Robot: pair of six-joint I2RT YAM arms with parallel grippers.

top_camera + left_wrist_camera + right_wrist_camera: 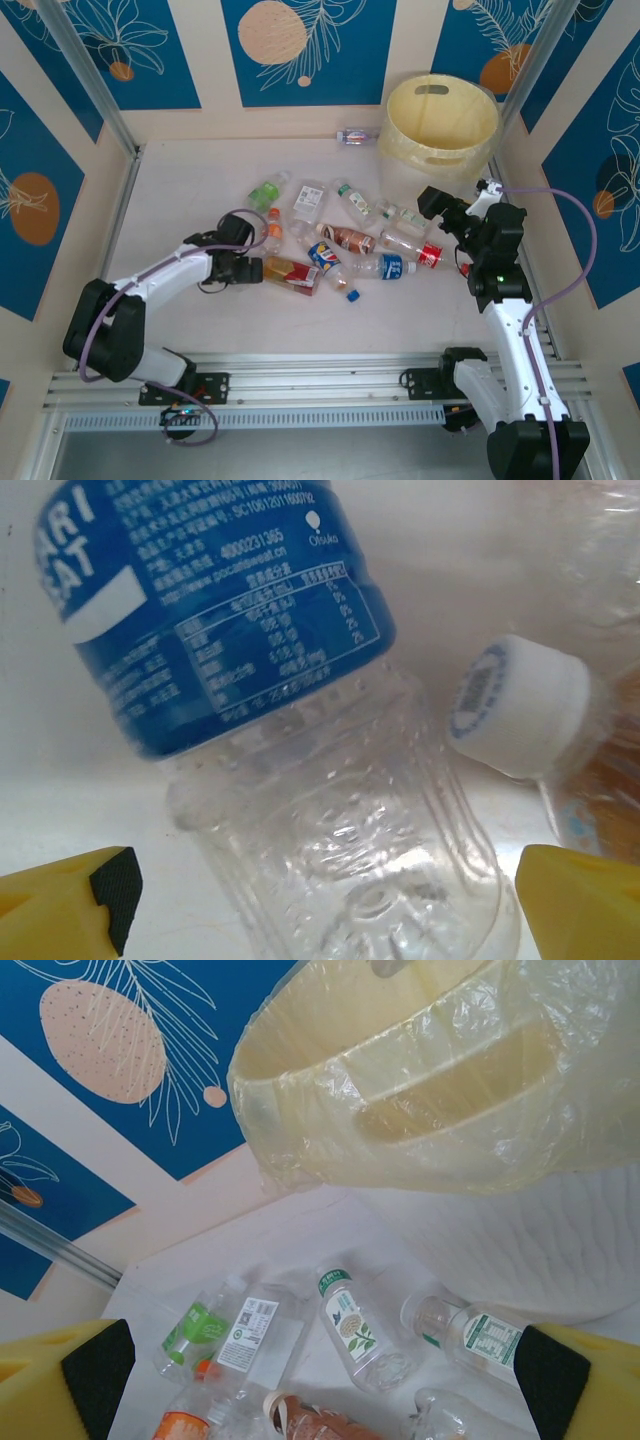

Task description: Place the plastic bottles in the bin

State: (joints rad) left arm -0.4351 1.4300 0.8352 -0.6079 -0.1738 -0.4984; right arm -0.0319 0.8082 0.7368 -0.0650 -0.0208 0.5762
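Bench (180,190): pale, walled on three sides. Bin (440,120) stands upright at the far right corner, with crinkled film lining it. The mouth is wide, so I judge it an easy target.

Plastic bottles (340,240) lie scattered on their sides mid-bench, apart from the bin. One stray (356,137) lies by the back wall. The clear ones look empty; I judge them light, thin-walled, slick, and apt to roll or dent.

Blue-labelled bottle (230,610) lies between my left fingers (60,910), which stand wide either side of its clear base, not pressing. Best hold, I think: gently across that ribbed lower body.

Right fingers (60,1380): spread wide, holding nothing, poised just before the bin.
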